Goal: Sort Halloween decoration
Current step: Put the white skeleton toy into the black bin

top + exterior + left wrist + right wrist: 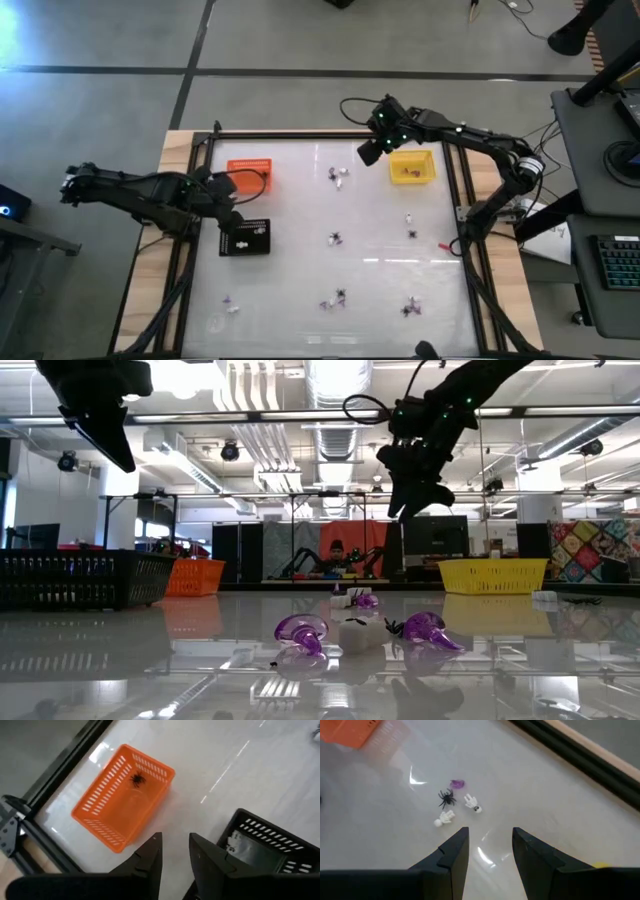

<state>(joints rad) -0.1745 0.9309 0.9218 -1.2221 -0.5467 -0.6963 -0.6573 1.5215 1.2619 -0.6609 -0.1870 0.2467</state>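
Tiny white, black and purple trinkets lie scattered on the glossy white table point(300, 215). One cluster point(340, 175) holds a purple piece point(457, 784), a black spider point(447, 797) and two white pieces point(472, 803). My right gripper point(490, 837) is open and empty. It hovers above the table between that cluster and the yellow tray point(412, 166). My left gripper point(175, 845) is open and empty too, raised between the orange tray point(122, 797) and the black tray point(265, 845). A black spider point(137, 779) lies in the orange tray. White pieces lie in the black tray point(245, 237).
More trinkets lie mid-table point(335, 238), toward the right point(411, 226) and along the near edge point(338, 298), point(410, 307), point(230, 303). Purple ones point(300, 630) show close in the low view. A black frame rail point(300, 133) borders the table. Orange-brown pieces point(405, 172) sit in the yellow tray.
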